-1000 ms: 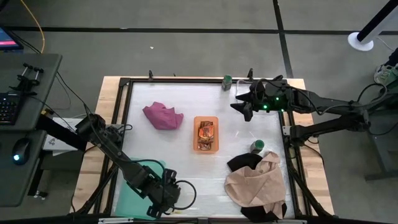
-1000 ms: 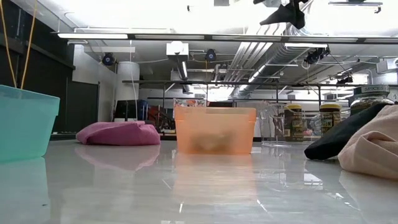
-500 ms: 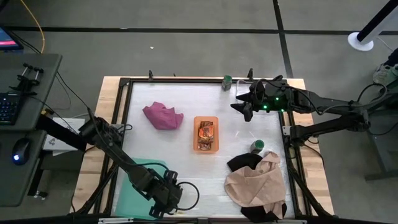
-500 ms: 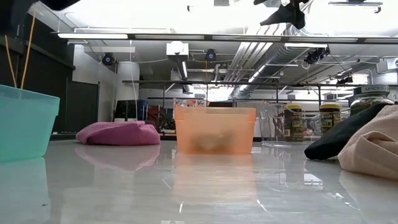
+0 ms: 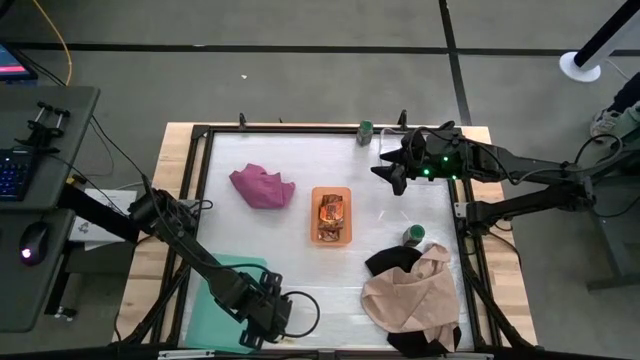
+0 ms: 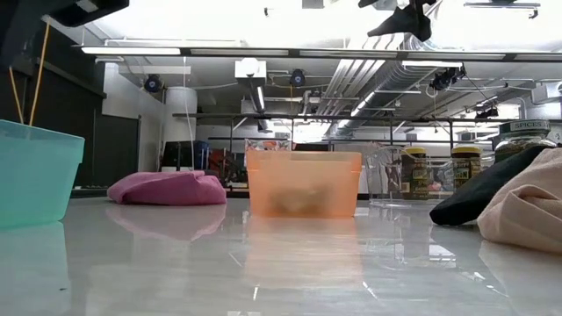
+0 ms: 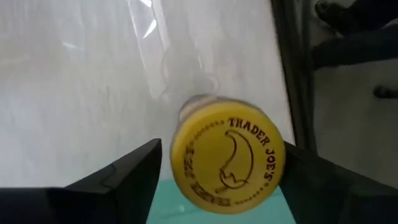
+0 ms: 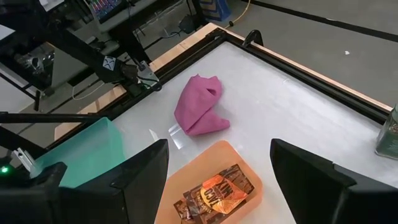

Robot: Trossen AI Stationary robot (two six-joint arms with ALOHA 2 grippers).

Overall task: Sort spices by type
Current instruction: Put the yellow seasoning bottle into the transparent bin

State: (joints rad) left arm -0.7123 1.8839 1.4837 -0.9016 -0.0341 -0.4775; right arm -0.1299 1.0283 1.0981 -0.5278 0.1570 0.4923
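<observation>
A yellow-lidded jar (image 7: 227, 158) sits between my left gripper's (image 7: 222, 152) fingers, its lid facing the wrist camera. That gripper (image 5: 267, 316) hangs at the table's near left, by the right edge of a teal bin (image 5: 222, 298). An orange bin (image 5: 332, 215) in the middle holds orange-and-black packets (image 8: 214, 193). One green-lidded jar (image 5: 366, 132) stands at the far edge; another (image 5: 414, 236) stands beside the black cloth. My right gripper (image 5: 395, 176) hovers open above the far right of the table, touching nothing. My left gripper is closing on the yellow-lidded jar with its two fingers, one on each side of the lid end (image 7: 177, 155). The jar's body (image 7: 198, 104) points away from the wrist, along the fingers. It stands on the table by the teal bin's edge (image 7: 168, 205).
A magenta cloth (image 5: 262, 186) lies at the far left. Tan cloth (image 5: 410, 295) and black cloth (image 5: 392, 262) are heaped at the near right. A dark frame (image 5: 200, 180) rims the table. More jars (image 6: 465, 167) show beyond the orange bin in the low view.
My left arm has shifted slightly near the teal bin and has come down into the top-left corner of the low view, not yet holding the jar. The right arm has kept still.
</observation>
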